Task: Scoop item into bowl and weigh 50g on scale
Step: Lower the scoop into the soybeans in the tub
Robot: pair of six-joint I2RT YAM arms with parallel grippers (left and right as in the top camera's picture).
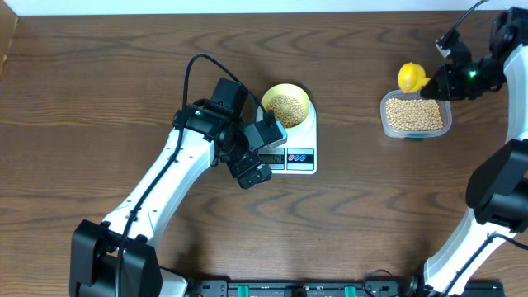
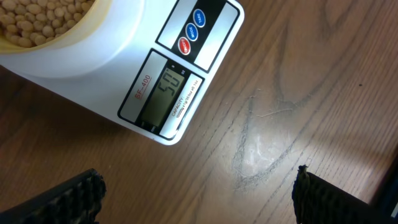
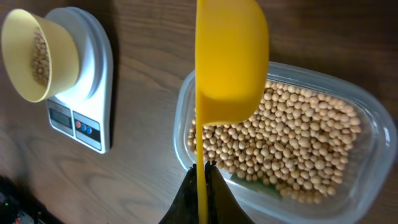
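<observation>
Looking down from overhead, a bowl point(image 1: 304, 95) of beans point(image 1: 286, 108) is seen on the scale point(image 1: 306, 142) at centre, the left gripper point(image 1: 273, 154) held wide open at the scale's front. Far right, a scoop point(image 1: 410, 77) is clamped in the closed right gripper point(image 1: 433, 85) over a tub point(image 1: 384, 116) of beans. From the left wrist, 50 is shown on the display point(image 2: 165, 93). From the right wrist, the scoop is seen above the tub.
</observation>
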